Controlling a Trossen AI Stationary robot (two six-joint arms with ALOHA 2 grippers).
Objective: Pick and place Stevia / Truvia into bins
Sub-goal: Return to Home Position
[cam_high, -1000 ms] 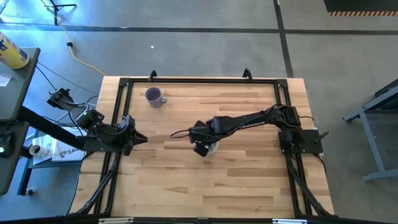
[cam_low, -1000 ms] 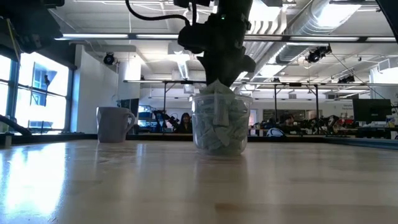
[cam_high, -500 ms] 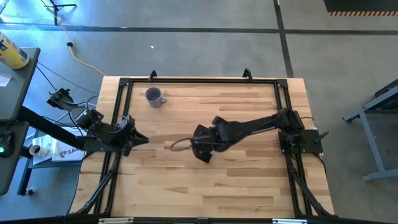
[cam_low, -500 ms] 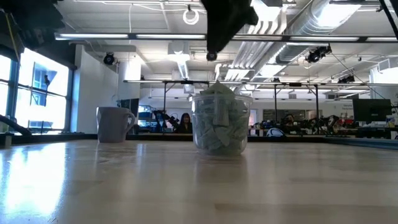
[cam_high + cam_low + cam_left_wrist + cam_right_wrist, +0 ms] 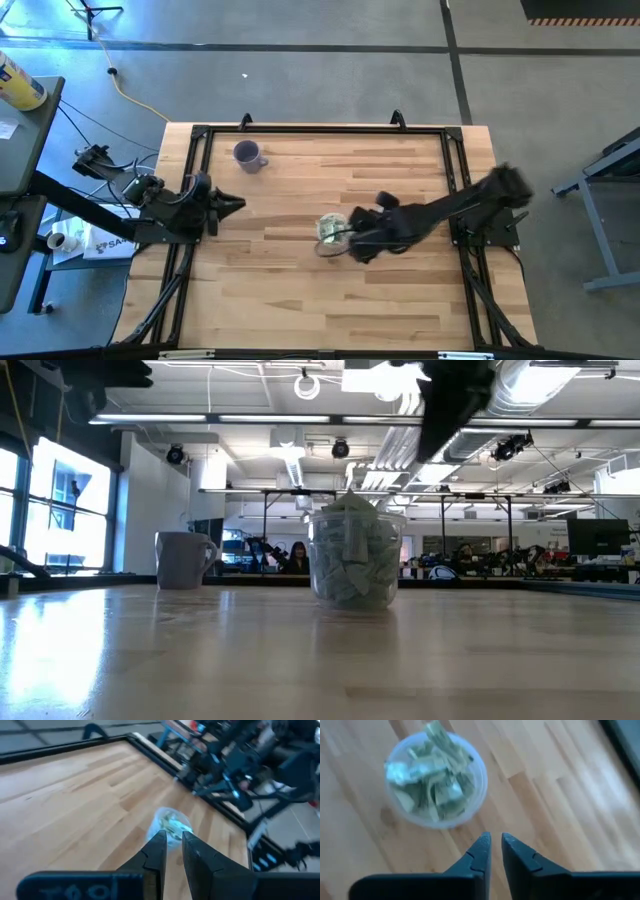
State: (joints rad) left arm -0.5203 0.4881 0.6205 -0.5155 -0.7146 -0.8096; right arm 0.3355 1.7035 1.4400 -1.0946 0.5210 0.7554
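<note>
The clear plastic cup [image 5: 332, 228] stands upright near the table's middle, filled with pale green and white sachets [image 5: 432, 775]. In the low view the heap rises a little above the cup's rim [image 5: 352, 508]. My right gripper [image 5: 355, 243] hangs above the table just to the right of and nearer than the cup. It is shut and empty, and the wrist view [image 5: 495, 842] shows the cup ahead of its fingers. My left gripper [image 5: 236, 205] is partly open over the table's left side, pointing toward the cup [image 5: 170, 825].
A purple mug with a handle [image 5: 248, 155] stands at the far left of the table and also shows in the low view [image 5: 184, 560]. A black frame [image 5: 320, 128] runs along the table's edges. Bare wood [image 5: 300, 300] lies nearer than the cup.
My right gripper has risen from just above the cup's mouth and drawn back toward the table's right edge, uncovering the cup. The cup and its sachets have stayed in place. My left gripper has shifted a little toward the far edge.
</note>
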